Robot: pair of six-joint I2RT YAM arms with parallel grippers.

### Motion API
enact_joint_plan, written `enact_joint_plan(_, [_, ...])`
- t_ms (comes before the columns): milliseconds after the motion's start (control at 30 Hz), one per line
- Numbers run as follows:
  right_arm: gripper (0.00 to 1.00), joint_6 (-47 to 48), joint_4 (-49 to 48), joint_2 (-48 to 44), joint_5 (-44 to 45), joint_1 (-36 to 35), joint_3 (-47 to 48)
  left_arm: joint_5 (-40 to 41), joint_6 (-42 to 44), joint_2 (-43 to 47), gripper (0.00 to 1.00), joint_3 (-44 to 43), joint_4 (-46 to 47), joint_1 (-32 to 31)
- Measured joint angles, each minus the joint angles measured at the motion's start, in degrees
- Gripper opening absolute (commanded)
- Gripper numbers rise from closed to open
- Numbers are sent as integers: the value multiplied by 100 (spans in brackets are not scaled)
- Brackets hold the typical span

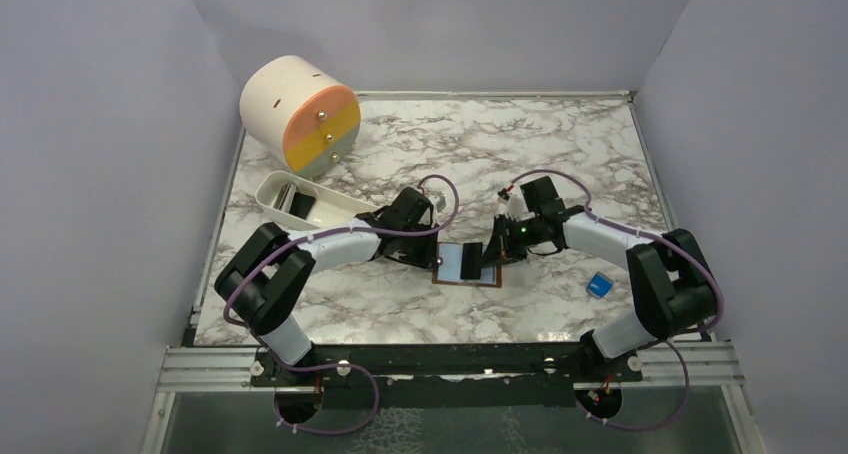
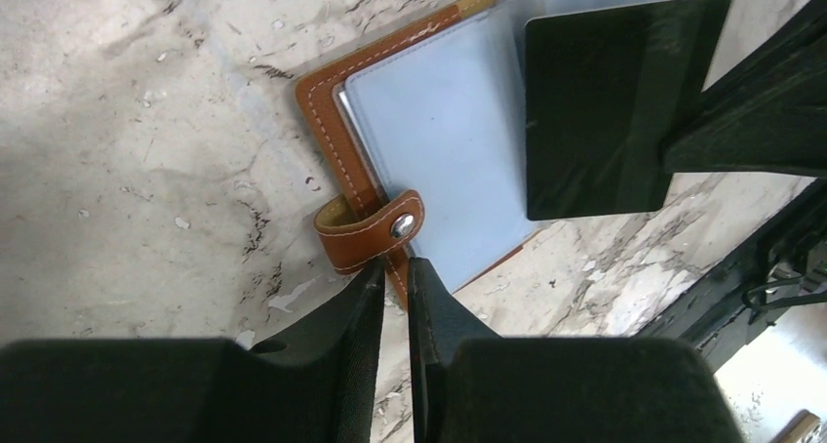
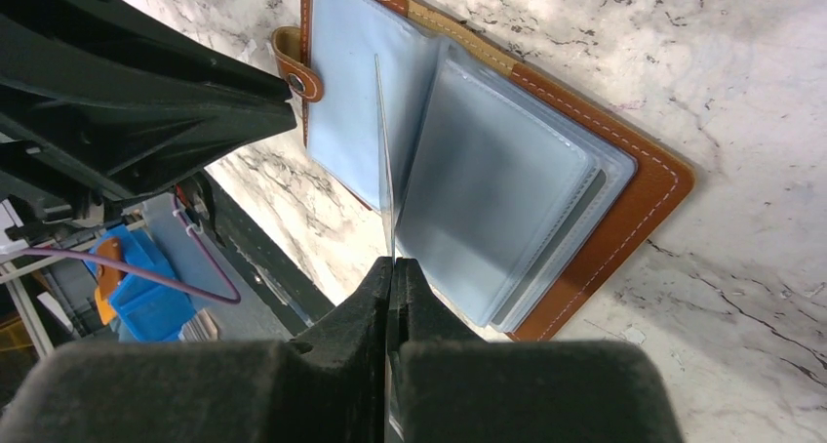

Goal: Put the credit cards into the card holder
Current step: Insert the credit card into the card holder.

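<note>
Right gripper point(image 3: 392, 263): jaws clamped on a dark card point(image 2: 614, 111), pinching one long edge. In the right wrist view the card is edge-on, standing upright over the open wallet point(image 3: 497, 170). Its far edge points down at the fold between the left blue leaf and the right pocket stack. Can't tell if that edge is inside a pocket or just above one.

Left gripper point(image 2: 398, 269): narrow, jaws almost together. Tips sit at the wallet's left edge, right under the snap tab point(image 2: 366, 236). The brown cover edge runs into the gap, so it looks pinched there. The tab is folded over onto the blue leaf, snap facing up.

The wallet lies open and flat, blue pockets up, around the middle of the tabletop point(image 1: 450, 144), a bit toward the near edge. The two grippers meet over it, left one on its left side, right one on its right.

White tray point(image 1: 268, 189): by the left edge, behind the left arm, with more dark cards point(image 1: 300, 206) inside. Count not readable.

Big cream drum point(image 1: 295, 109) with orange, yellow and grey bands on its face: far-left corner, just behind the tray.

Blue block point(image 1: 600, 285): near the right edge toward the near-right corner, well apart from the wallet, just beside the right arm.
</note>
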State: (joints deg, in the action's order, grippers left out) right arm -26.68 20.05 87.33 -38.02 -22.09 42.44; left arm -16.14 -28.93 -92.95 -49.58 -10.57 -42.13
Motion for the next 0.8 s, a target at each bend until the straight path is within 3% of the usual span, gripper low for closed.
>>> enact_joint_plan(800, [1,-468,-398,-308,509,9,-201,127,-74,-107,11,195,175,-116])
